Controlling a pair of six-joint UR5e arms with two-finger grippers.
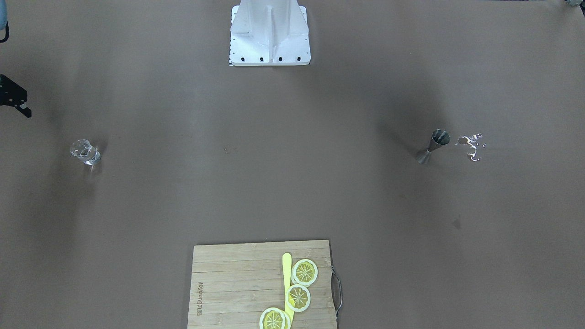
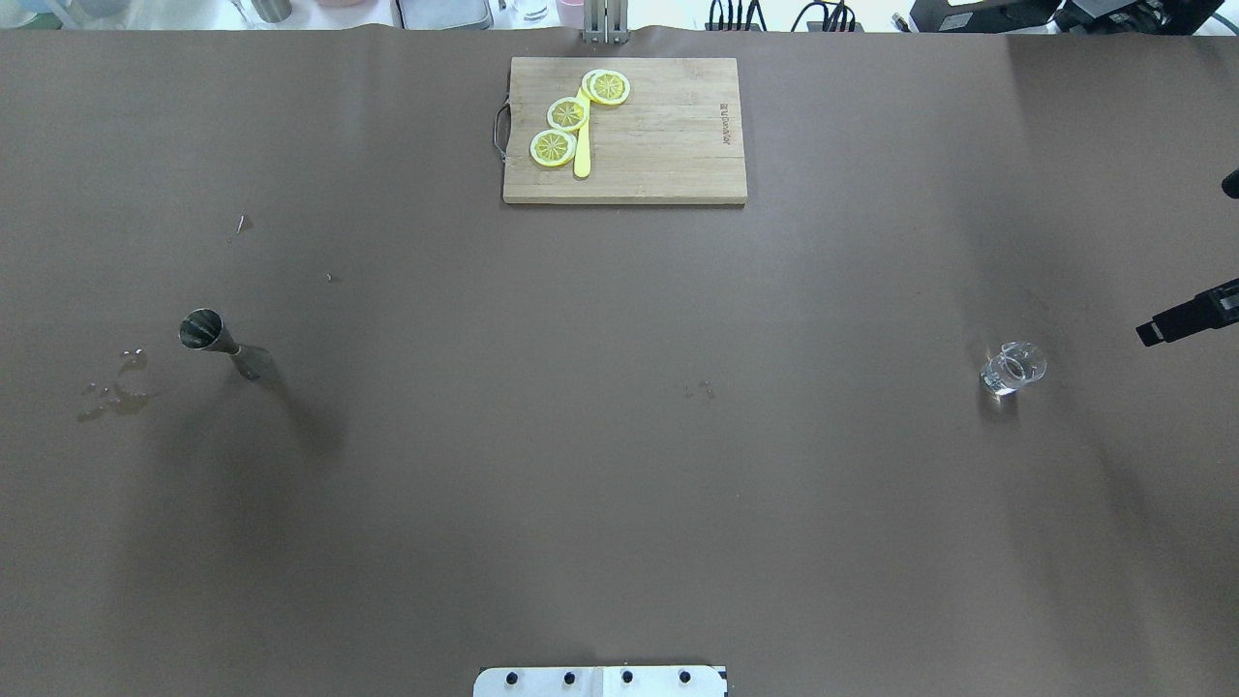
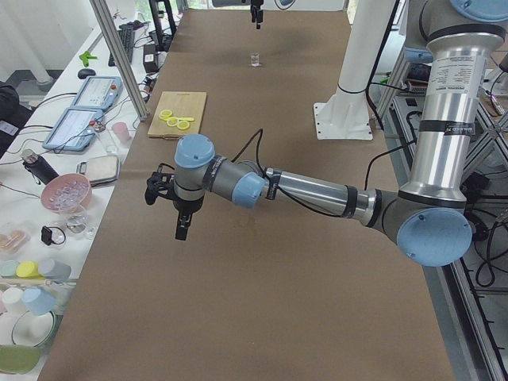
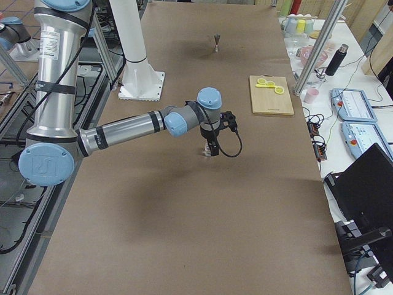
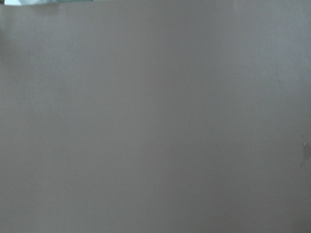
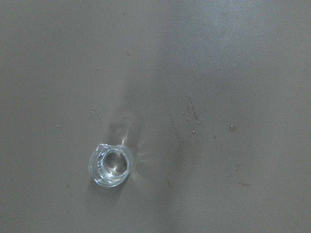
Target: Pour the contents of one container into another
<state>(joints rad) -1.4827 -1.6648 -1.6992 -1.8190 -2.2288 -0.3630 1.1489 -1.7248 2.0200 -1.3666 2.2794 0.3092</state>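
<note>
A steel jigger (image 2: 218,341) stands upright on the robot's left half of the table, also seen as the jigger (image 1: 433,145). A small clear glass (image 2: 1012,369) stands on the right half, and the right wrist view looks straight down into the glass (image 6: 111,166). My right gripper (image 4: 212,147) hangs just above and beside the glass; one black finger (image 2: 1166,327) pokes in at the overhead view's edge, and I cannot tell if the gripper is open or shut. My left gripper (image 3: 181,230) shows only in the left side view, pointing down, state unclear. The left wrist view shows bare table only.
A wooden cutting board (image 2: 668,145) with three lemon slices (image 2: 567,114) and a yellow knife (image 2: 582,145) lies at the far middle edge. Spilled liquid (image 2: 114,392) lies beside the jigger on its outer side. The robot's white base (image 1: 269,32) stands at the near middle edge.
</note>
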